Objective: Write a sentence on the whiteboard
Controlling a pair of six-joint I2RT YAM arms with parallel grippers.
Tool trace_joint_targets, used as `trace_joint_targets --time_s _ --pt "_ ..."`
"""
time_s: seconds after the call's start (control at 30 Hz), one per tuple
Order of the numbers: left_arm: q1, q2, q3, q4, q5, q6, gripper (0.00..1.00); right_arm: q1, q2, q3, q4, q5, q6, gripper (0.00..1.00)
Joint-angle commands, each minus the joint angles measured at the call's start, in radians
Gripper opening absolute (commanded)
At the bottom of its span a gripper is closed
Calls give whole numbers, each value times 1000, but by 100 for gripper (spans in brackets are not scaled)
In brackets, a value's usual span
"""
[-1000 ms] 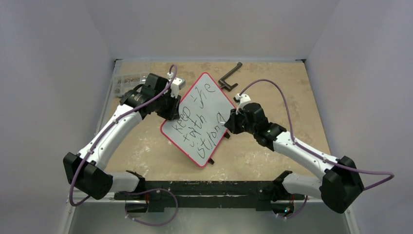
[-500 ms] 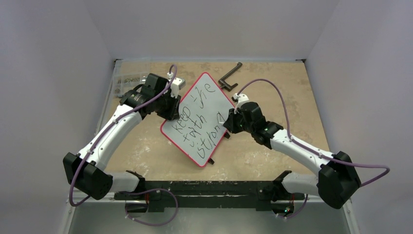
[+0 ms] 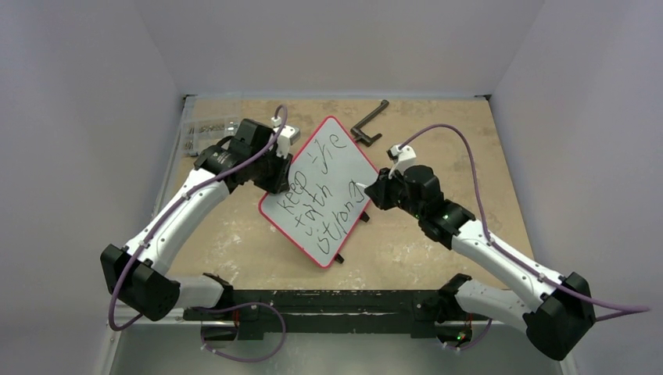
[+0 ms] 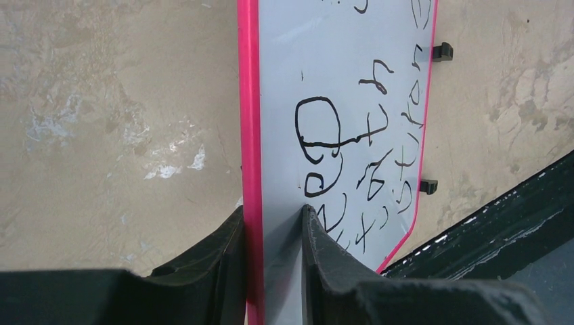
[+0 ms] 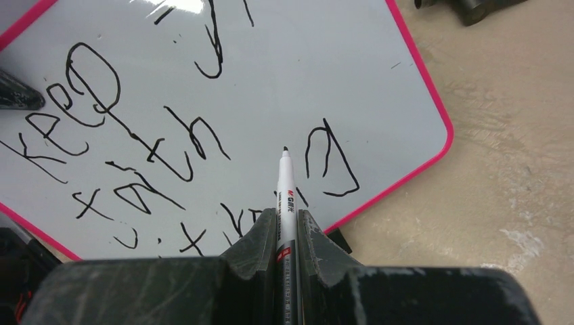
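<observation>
Whiteboard (image 3: 353, 166) left edge pinched in left gripper (image 4: 273, 220), jaws narrow, one finger on either side of the red rim. Right gripper (image 5: 285, 223) closed tight on a white marker (image 5: 285, 183), black tip over the board just left of the final "g"; contact unclear. Sentence (image 3: 314, 199) in three black lines: "keep the faith strong". Board lies cornerwise at the middle of the table (image 3: 446, 141), between both arms. Black angled tool (image 3: 369, 125) near its far corner, apart
</observation>
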Motion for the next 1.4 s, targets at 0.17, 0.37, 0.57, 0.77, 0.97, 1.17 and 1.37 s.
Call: trace_joint_targets --time_s 0.17,0.37,0.57,0.77,0.97,1.17,1.37 --pt "-32 -82 -36 -78 -191 90 0 3 -100 -6 -14 100 13 0" --pt "-32 -110 -76 -87 -152 74 0 4 -91 -4 -5 88 13 0" --pt "-32 -124 -110 -79 -138 33 0 4 -95 -19 9 79 16 0" --pt "-30 -79 -151 -48 -140 26 0 4 -107 -44 26 74 26 0" --pt "-28 -83 -170 -30 -162 22 6 4 -119 -53 25 83 19 0" --pt "-26 -91 -184 -24 -171 22 15 4 -117 -62 37 81 23 0" --pt "-26 -102 -198 -23 -184 17 21 4 -116 -66 38 84 22 0"
